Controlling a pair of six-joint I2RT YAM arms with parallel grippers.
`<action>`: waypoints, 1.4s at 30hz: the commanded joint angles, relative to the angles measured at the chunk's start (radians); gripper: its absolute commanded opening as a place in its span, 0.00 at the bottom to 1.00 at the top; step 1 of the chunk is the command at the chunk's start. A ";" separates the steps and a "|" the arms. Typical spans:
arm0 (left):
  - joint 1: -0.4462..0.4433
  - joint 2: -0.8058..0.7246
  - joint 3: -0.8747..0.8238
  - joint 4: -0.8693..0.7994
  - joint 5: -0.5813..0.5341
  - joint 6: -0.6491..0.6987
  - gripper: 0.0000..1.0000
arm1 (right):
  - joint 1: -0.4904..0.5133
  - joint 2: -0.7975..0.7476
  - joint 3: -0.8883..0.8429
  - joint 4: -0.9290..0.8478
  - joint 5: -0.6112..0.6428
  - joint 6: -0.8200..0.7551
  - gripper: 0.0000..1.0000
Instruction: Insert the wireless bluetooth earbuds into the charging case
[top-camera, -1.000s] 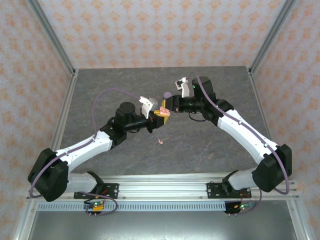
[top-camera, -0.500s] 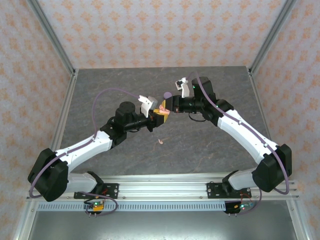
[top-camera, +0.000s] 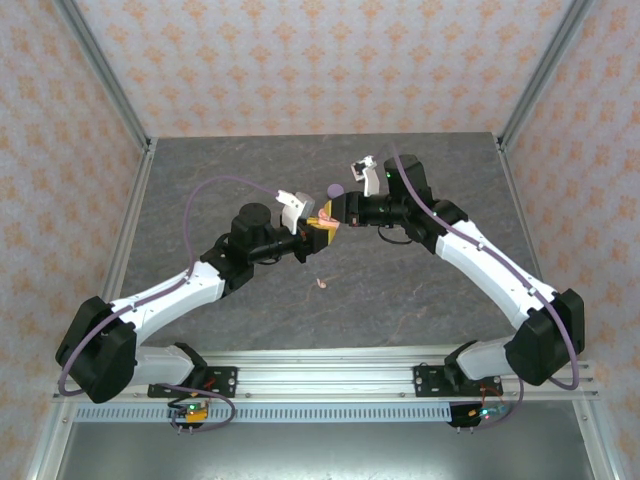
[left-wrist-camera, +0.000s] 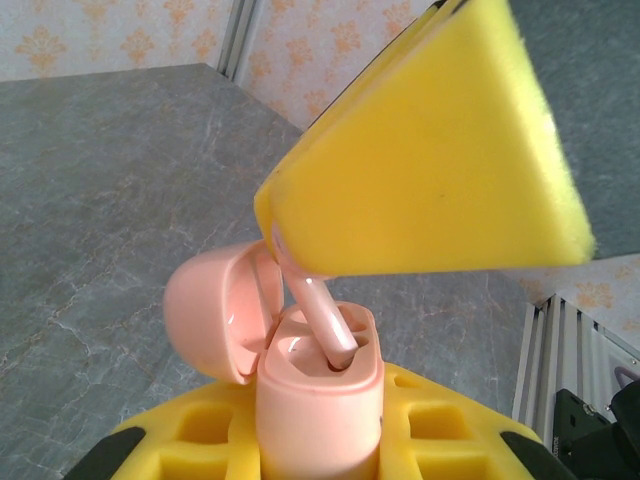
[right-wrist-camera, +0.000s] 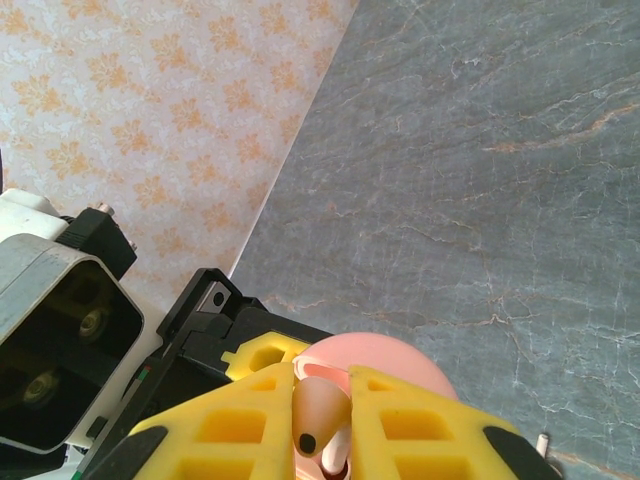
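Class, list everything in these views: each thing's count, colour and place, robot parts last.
case: one, pink, open, in left gripper
held earbud: one, pink, in right gripper, stem in case slot
loose earbud: one, pink, on table nearer the bases
round item: one, lilac, on table behind grippers
table: one, grey
walls: three, peach patterned, around table
left gripper: one, yellow pads, shut on case
right gripper: one, yellow pads, shut on held earbud

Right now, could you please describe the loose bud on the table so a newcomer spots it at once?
Start at the grey table, then find the pink case held up near its middle. Toward the near edge from it, a tiny pale pink bud lies alone on bare stone; the lilac disc behind the case is round and bigger.
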 joint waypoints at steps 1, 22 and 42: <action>0.000 -0.002 0.045 0.031 -0.045 -0.010 0.15 | 0.016 -0.028 -0.017 -0.020 -0.014 -0.027 0.18; 0.000 0.009 0.051 0.035 -0.064 -0.021 0.15 | 0.018 -0.047 -0.028 -0.043 -0.008 -0.047 0.23; 0.000 0.025 0.058 0.020 -0.041 -0.005 0.14 | 0.026 -0.030 0.018 -0.075 -0.019 -0.049 0.40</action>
